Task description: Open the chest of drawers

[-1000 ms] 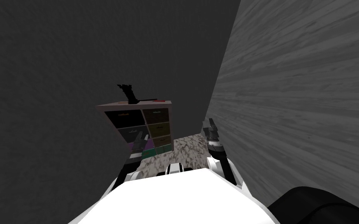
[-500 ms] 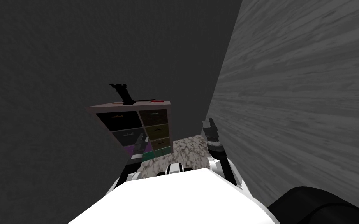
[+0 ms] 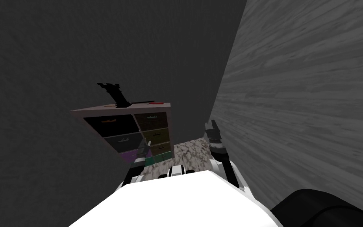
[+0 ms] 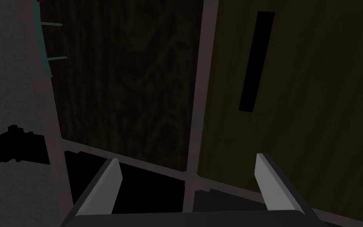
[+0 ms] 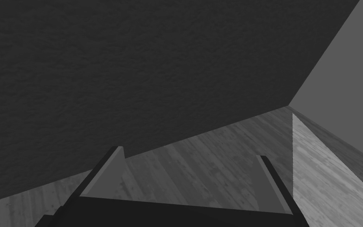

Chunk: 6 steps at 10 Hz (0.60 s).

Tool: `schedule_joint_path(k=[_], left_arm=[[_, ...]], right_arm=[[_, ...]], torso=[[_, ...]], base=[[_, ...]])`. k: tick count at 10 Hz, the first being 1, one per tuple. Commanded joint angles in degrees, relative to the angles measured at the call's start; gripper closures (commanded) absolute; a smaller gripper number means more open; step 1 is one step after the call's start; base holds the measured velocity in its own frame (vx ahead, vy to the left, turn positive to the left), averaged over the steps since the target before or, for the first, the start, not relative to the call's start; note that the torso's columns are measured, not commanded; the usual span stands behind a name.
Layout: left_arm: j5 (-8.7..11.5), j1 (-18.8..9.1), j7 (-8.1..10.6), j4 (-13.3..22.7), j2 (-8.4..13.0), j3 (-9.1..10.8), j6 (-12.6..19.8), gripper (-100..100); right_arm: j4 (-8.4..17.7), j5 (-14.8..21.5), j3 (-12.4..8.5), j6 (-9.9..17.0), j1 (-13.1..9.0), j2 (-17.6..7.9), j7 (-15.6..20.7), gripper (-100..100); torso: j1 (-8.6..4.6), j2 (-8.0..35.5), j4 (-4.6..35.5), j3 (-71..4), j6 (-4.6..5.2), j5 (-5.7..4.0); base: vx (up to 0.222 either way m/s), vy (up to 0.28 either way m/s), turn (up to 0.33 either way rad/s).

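Reach-in stage: left gripper [image 4: 186, 185], fingers apart, hangs close to the chest of drawers [image 3: 153, 130] straight ahead by the dark wall. Next up is lining up on the olive drawer's [image 4: 314, 118] dark handle [image 4: 256, 61], maybe a slot. Right gripper [image 5: 190, 185] is open-fingered too.

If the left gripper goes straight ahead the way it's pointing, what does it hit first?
Probably the chest of drawers, at the strip between its dark brown drawer and olive drawer; depth is unclear.
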Motion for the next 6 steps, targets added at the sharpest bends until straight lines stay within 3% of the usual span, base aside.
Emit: schedule_joint_path(k=[1, 6], left_arm=[[0.33, -1.18, 0.44, 3.56, -1.5, 0.36, -0.41, -100], [0.7, -2.52, 0.95, 8.43, -7.48, 0.71, -1.34, -100]], right_arm=[[0.0, 0.0, 0.0, 0.0, 0.0, 0.0, 0.0, 0], [0.0, 0.0, 0.0, 0.0, 0.0, 0.0, 0.0, 0]], torso=[[-0.02, -0.01, 0.0, -0.01, 0.01, 0.0], [-0.02, -0.01, 0.0, 0.0, 0.0, 0.0]], base=[[0.105, -0.036, -0.001], [0.074, -0.026, 0.0]])
